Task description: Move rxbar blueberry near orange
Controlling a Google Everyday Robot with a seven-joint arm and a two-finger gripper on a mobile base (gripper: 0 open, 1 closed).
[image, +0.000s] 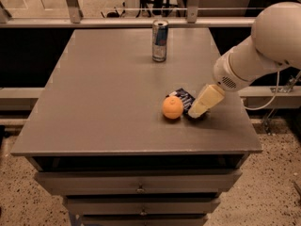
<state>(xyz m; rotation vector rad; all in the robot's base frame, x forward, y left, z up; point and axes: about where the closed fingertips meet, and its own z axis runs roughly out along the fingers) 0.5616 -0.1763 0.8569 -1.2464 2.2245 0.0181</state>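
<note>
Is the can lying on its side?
No, the can stands upright far back on the table; the gripper is at the rxbar beside the orange.

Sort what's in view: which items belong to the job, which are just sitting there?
Job:
- blue snack bar, right beside the orange
- orange
- gripper, low at the bar's right end

Just there:
- drink can, upright at the table's far edge
- table

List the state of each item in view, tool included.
orange: resting on table, not gripped.
rxbar blueberry: lying on table close beside orange, partly hidden by tool.
drink can: upright near far edge, apart from the rest.
tool: low, at rxbar blueberry.
drawers: shut.
</note>
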